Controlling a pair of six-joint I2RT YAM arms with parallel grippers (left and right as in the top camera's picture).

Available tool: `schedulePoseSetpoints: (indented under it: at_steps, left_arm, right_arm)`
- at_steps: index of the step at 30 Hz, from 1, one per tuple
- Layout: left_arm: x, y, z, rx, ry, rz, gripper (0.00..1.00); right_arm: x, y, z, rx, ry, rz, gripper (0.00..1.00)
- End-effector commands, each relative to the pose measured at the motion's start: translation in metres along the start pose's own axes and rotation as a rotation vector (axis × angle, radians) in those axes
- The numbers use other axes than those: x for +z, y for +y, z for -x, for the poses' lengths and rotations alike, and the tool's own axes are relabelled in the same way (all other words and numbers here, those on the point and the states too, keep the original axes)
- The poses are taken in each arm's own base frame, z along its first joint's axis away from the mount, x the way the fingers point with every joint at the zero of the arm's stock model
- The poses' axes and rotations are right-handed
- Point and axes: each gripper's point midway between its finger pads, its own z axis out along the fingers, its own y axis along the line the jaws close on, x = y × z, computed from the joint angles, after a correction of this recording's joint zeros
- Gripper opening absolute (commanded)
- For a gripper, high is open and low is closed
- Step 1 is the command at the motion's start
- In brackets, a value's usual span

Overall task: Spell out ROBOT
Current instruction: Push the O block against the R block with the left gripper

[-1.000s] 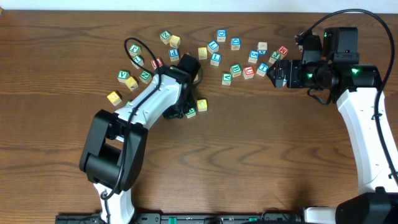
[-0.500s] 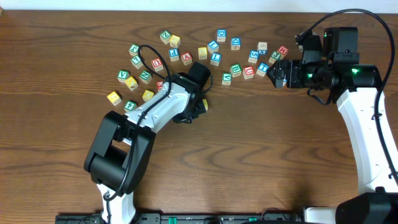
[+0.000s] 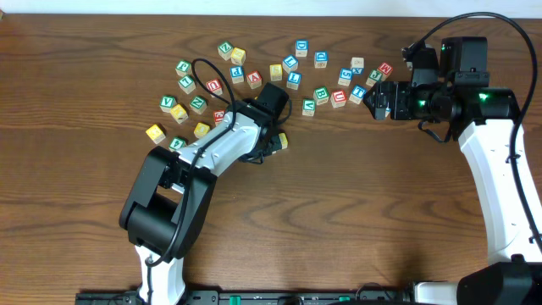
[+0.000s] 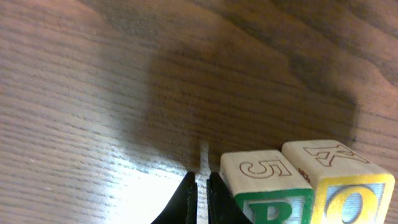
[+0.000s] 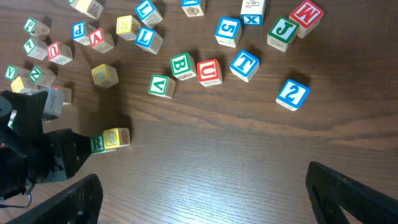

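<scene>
Two cubes, the R cube (image 4: 264,186) and the O cube (image 4: 339,180), stood side by side and touching on the table (image 4: 93,93), set apart from the other cubes. In the left wrist view the R cube showed a 5 on top and the O cube a K. The left gripper (image 4: 199,190) was clenched on nothing, its tips low over the wood just beside the R cube; contact could not be judged. The right gripper (image 3: 375,101) hung released, jaws wide, at the right end of the scatter. In the right wrist view the B cube (image 5: 182,66) sat between the V cube (image 5: 161,86) and the U cube (image 5: 209,71), with the T cube (image 5: 244,65) just beyond the U cube. A yellow cube (image 5: 104,74) lay near the pair, its letter unreadable.
</scene>
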Motion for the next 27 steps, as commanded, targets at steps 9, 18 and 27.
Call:
schedulePoseSetpoints:
  at_steps: [9,18,27]
  left_arm:
    - [0.003,0.001,0.024,0.088,-0.111,0.023,0.08]
    - [-0.006,-0.002,0.039,0.156,-0.139,0.009,0.08]
    - [-0.026,-0.005,0.061,0.203,-0.2,-0.022,0.08]
  right_arm:
    - [-0.006,-0.002,0.007,-0.001,-0.021,0.0,0.99]
    - [-0.006,-0.002,0.007,-0.001,-0.021,0.0,0.99]
    - [-0.006,-0.002,0.007,-0.001,-0.021,0.0,0.99]
